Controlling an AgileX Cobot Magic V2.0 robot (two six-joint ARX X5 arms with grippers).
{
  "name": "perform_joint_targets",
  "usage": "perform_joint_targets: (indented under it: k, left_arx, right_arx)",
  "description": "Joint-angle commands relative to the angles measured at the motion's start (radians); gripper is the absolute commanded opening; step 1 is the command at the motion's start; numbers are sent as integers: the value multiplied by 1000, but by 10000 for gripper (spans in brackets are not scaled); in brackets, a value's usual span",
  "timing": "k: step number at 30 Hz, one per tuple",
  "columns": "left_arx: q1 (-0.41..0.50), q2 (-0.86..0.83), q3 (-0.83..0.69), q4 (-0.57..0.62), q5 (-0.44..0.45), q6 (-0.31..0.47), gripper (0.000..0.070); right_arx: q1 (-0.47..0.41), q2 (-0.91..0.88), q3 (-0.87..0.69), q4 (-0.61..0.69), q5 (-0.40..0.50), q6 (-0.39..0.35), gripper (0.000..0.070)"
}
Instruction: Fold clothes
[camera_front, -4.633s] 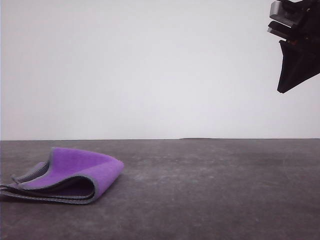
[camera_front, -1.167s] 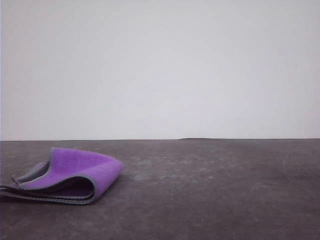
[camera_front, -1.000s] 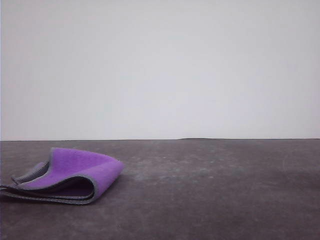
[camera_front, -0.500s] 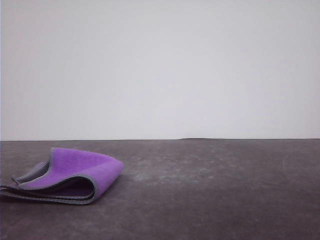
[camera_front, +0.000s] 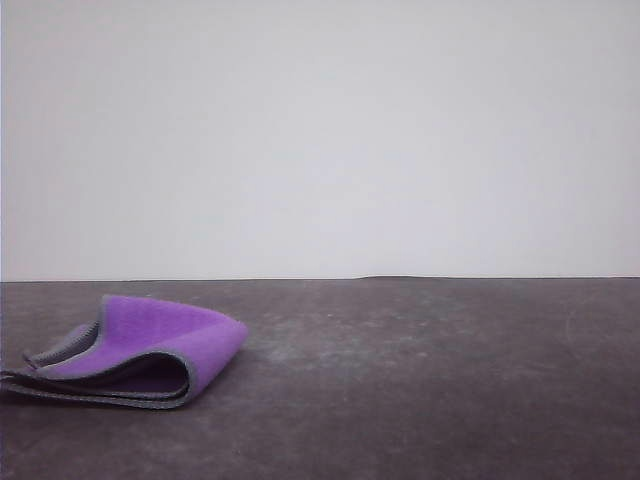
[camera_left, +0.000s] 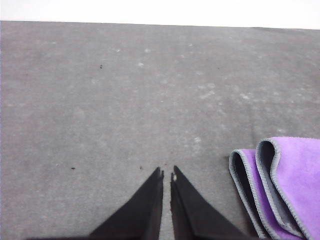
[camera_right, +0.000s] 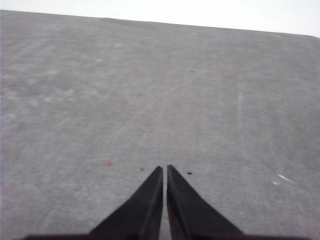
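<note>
The clothes (camera_front: 140, 350) are one small fleecy cloth folded over on itself at the front left of the table, purple face up, with a grey stitched hem. In the left wrist view the same clothes (camera_left: 282, 185) lie just beside my left gripper (camera_left: 166, 172), apart from it. That gripper's black fingers are shut with nothing between them, above bare table. My right gripper (camera_right: 164, 168) is shut too, holding nothing, over plain grey table surface.
The dark grey table (camera_front: 430, 380) stretches to the right of the cloth, scuffed with pale marks. A plain white wall (camera_front: 320, 140) stands behind its far edge. A small red speck (camera_right: 110, 163) lies on the table near the right gripper.
Since 4.6 s ago the right arm has left the top right of the front view. Over the last second nothing has visibly moved; the cloth lies as before.
</note>
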Motion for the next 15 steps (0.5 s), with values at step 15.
perform_joint_targets:
  k: [15]
  left_arx:
    - [-2,0,-19,-10,-3,-3,17]
  right_arx:
    - [0,-53,-21,17,33,35,7]
